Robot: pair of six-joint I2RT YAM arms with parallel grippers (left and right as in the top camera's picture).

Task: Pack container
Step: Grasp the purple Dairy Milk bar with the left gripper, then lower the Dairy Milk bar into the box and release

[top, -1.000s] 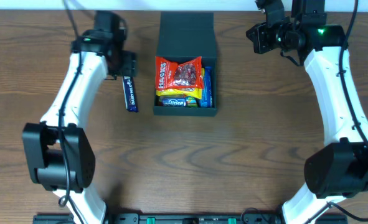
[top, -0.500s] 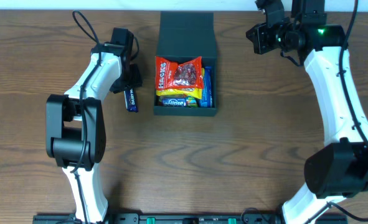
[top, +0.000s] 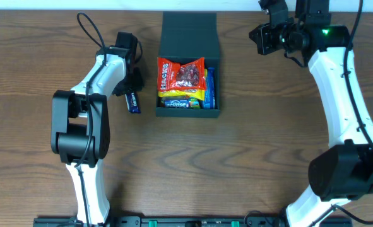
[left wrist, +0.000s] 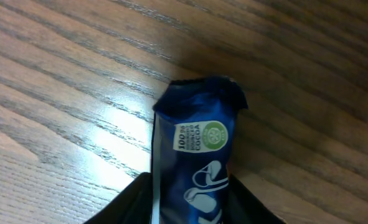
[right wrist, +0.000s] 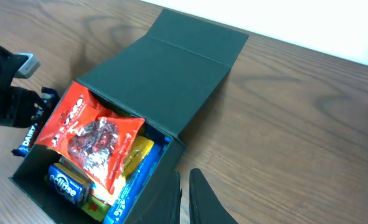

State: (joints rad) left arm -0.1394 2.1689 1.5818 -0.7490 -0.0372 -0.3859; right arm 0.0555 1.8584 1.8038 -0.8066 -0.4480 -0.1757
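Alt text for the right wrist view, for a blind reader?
An open dark green container, lid folded back on a table, holds a red snack bag over yellow and blue packets. The left gripper sits by a blue bar at its left; the right gripper shows at the bottom.

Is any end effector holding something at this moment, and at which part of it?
The left end effector has its fingers on both long edges of the blue snack bar; a firm grip cannot be confirmed. The right end effector holds nothing.

Brown wood tbl (top: 236, 170), white wall (right wrist: 320, 18).
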